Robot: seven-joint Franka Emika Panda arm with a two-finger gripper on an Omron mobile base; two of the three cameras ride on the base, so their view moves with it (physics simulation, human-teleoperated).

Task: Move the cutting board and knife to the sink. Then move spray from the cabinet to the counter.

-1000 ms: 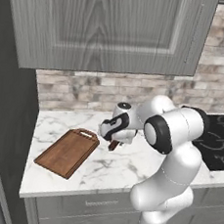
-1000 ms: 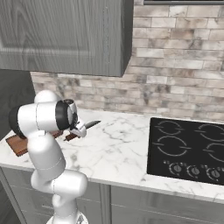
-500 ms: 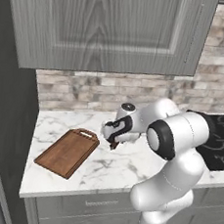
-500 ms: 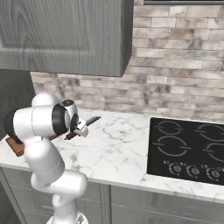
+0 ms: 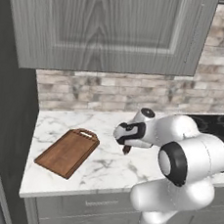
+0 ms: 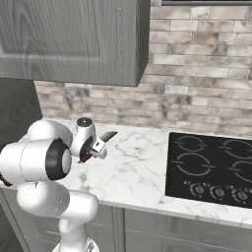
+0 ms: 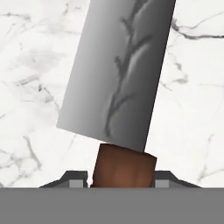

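Hand view: fingers (image 7: 122, 181) pinch the knife (image 7: 118, 74) by its reddish-brown handle, one dark tip on each side of it, so the broad grey blade runs straight out ahead over bare marble. Holding it at the handle keeps the blade clear of the pads and lets me see where its tip goes.

Right base view: knife (image 6: 107, 136) is carried off the desk (image 6: 142, 177), blade slanting up toward the brick wall, fingers (image 6: 94, 147) low beside the arm's elbow. Hob sits well apart to the right.

Left base view: cutting board (image 5: 68, 151) lies flat at the desk's left end, loop handle toward the wall, untouched and apart from the hand (image 5: 128, 134). Cabinet (image 5: 109, 27) door overhead is closed; I judge the spray waits behind it. I take it the knife goes to the sink first.
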